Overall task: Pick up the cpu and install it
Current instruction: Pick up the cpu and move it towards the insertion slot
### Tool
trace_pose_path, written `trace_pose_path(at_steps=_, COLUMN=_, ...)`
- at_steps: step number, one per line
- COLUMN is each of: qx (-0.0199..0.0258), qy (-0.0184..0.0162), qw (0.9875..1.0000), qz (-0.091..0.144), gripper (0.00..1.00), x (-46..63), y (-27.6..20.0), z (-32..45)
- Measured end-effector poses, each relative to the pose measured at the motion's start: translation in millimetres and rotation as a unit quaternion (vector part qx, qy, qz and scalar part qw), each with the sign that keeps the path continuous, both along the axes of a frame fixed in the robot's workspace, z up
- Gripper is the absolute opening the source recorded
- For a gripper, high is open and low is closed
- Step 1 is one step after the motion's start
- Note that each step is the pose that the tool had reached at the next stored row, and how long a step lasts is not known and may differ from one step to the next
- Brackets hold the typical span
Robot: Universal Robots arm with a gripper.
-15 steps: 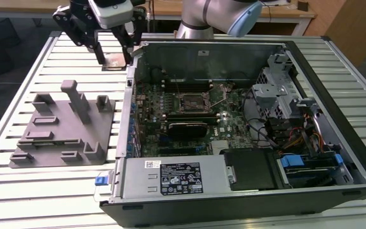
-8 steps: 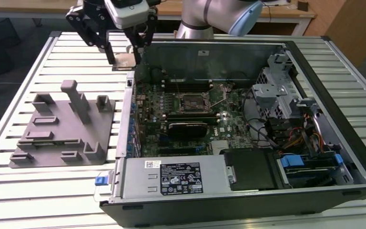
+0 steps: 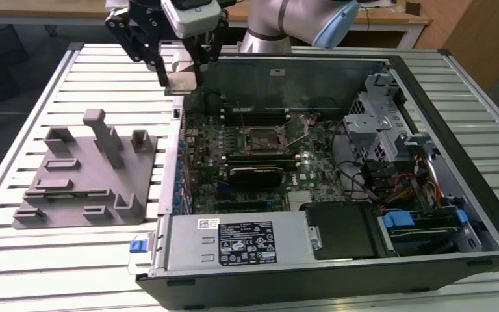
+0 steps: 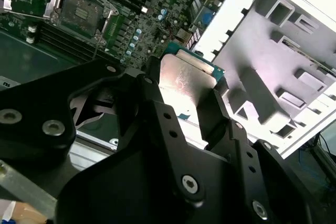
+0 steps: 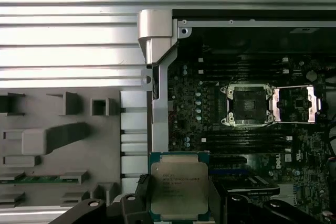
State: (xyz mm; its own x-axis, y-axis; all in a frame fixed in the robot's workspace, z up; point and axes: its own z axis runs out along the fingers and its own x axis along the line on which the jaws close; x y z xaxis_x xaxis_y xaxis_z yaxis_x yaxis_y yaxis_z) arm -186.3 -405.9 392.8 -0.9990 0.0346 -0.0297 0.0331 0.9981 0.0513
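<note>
end effector (image 5: 179, 198) clamped on cpu (image 5: 179, 182) | exterior view: open socket (image 3: 262, 138) at 4 o'clock from cpu, holder (image 3: 85, 172) at 7

The exterior view looked down at a slant from high above the near end of the open case (image 3: 336, 260). It stood well back and took in the whole table (image 3: 24, 273), with the holder (image 3: 85, 175) at frame left and the arm (image 3: 293, 26) at top centre. The first wrist view faced almost straight down past the gripper (image 5: 178, 199). The second wrist view sat close behind the fingers (image 4: 157, 124) and looked along them obliquely. All three shared the socket (image 3: 261, 138) and the holder, and both wrist views caught the cpu (image 5: 179, 184) near the lens.
</note>
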Motion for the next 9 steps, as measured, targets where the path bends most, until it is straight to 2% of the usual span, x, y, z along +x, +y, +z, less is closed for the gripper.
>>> trace_pose_path(at_steps=9, qx=0.0, qy=0.0002, qw=1.0, qz=0.0, gripper=0.53, x=17.0, y=1.7, z=-0.9)
